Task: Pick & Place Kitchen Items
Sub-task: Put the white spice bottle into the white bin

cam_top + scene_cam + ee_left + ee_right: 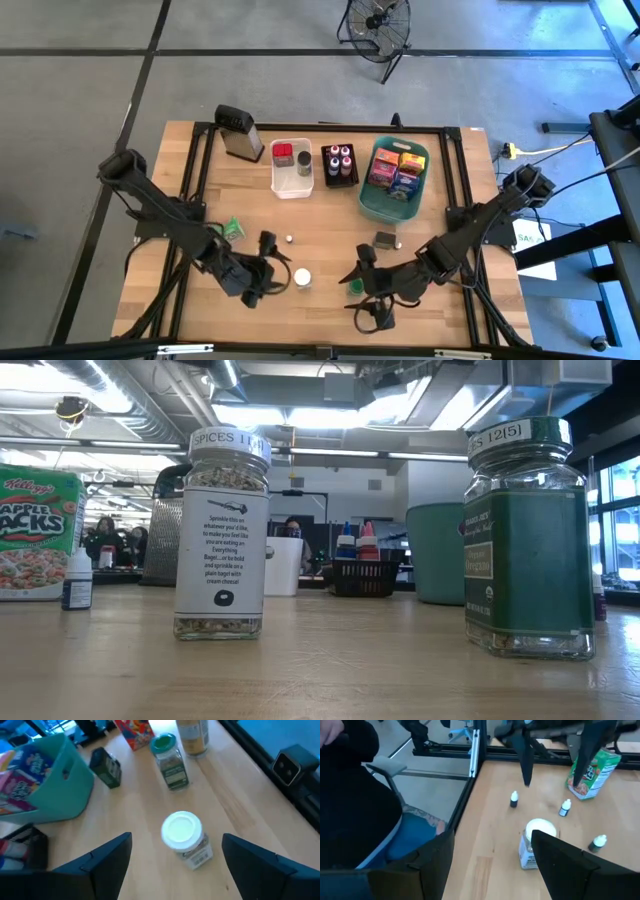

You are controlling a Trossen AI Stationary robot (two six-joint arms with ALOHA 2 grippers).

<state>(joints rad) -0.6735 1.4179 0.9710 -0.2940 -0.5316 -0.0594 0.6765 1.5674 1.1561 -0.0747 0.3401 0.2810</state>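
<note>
Metal grater (238, 132) stands at the table's far left. Green cereal packet (233, 228) lies on the wood by the left arm.

Left gripper (275, 282) hovers well above the table near the front edge, fingers spread wide, nothing between them. White-lidded spice jar (302, 278) stands just beyond its fingertips, not touched. A small bottle (288, 239) stands a little behind it.

White bin (291, 168) at the back holds a red box and a jar. Black tray (341, 165) beside it carries capped bottles.

Green-lidded jar (355, 285) stands upright near the front centre. Right gripper (371, 318) is raised beside it, fingers parted, holding nothing.

A dark box (384, 239) sits behind. Teal basket (367, 203) at back right is packed with coloured boxes.
</note>
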